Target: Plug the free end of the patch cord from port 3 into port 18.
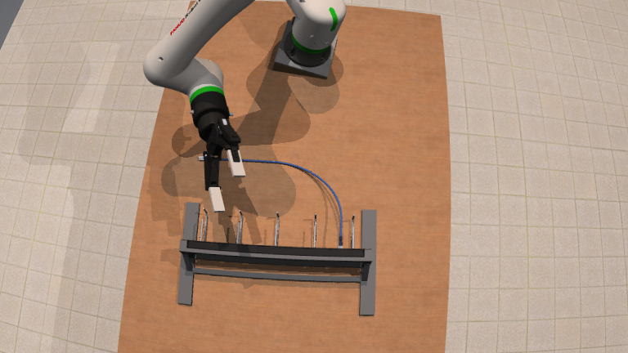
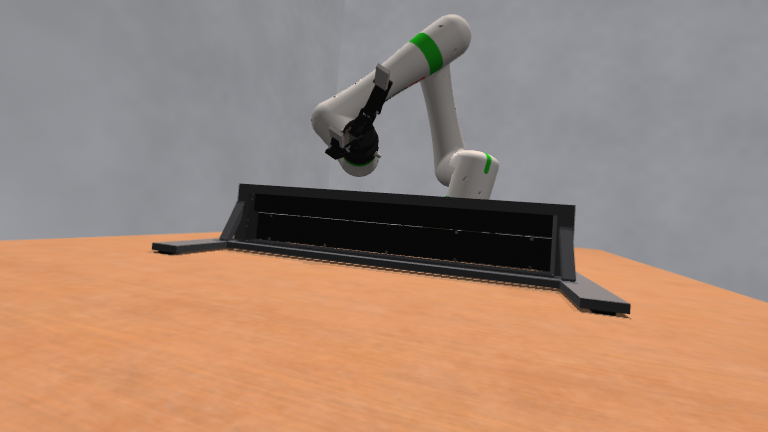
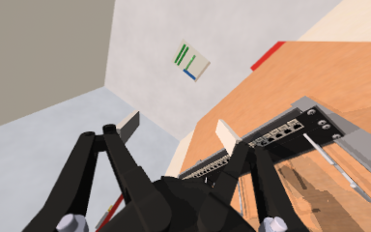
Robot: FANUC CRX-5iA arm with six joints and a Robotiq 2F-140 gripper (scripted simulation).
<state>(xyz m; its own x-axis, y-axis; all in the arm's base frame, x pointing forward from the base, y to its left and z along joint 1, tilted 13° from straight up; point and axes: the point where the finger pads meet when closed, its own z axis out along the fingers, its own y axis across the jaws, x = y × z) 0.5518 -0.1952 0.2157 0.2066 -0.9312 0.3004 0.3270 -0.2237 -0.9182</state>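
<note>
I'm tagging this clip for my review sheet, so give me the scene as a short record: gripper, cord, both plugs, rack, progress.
gripper: wide open, holding nothing, raised above the table
cord: blue, curving across the table between rack and arm base
free plug: at the cord's far end, not in a port
other plug: at the rack; port number unreadable
rack: upright on the table
progress: free plug not yet plugged in
</note>
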